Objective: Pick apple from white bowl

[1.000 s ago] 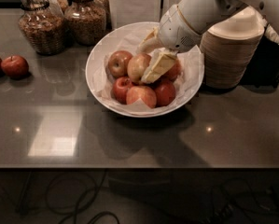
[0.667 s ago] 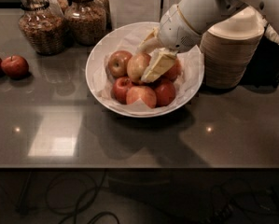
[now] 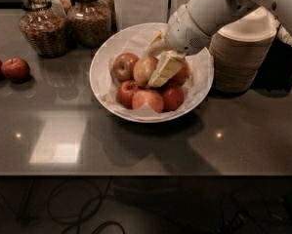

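The white bowl, lined with crumpled white paper, stands at the middle of the dark counter and holds several apples. The apple, pale yellow with a pinkish blush, lies near the bowl's centre on top of the others. My gripper reaches down into the bowl from the upper right. One cream finger lies against the apple's right side and the other is behind its top. The gripper is shut on the apple, which still rests in the bowl.
Smaller red apples and a pinkish one fill the bowl around it. A stack of beige bowls stands right of the bowl, under my arm. Two glass jars stand at the back left. Two red apples lie at the far left.
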You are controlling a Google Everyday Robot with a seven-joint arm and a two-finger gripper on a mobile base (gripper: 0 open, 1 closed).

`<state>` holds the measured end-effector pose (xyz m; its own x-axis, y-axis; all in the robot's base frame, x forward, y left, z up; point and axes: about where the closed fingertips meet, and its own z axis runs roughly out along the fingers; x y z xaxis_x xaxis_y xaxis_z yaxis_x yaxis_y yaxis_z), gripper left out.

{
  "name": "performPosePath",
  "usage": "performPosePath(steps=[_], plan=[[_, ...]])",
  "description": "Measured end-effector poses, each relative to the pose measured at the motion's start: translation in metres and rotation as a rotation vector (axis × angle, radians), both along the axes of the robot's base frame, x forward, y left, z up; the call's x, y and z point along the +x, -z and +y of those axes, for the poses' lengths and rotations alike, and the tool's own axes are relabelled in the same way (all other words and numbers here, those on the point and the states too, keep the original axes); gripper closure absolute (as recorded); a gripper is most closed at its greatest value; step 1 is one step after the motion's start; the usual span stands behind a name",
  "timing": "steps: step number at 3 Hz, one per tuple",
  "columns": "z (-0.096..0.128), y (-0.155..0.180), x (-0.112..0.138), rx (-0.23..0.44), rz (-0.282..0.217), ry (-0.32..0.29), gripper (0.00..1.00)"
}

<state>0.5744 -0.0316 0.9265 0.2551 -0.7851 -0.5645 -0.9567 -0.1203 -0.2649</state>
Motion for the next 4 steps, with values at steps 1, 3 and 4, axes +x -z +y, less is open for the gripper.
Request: performPosePath(steps=[1, 3, 4], plan=[[0.000, 0.000, 0.000, 0.001, 0.000, 0.000, 1.00], [-0.010, -0.029, -0.011, 0.114, -0.040, 0.004, 1.00], [-0.017, -0.062, -0.023, 0.182, -0.090, -0.011, 1.00]])
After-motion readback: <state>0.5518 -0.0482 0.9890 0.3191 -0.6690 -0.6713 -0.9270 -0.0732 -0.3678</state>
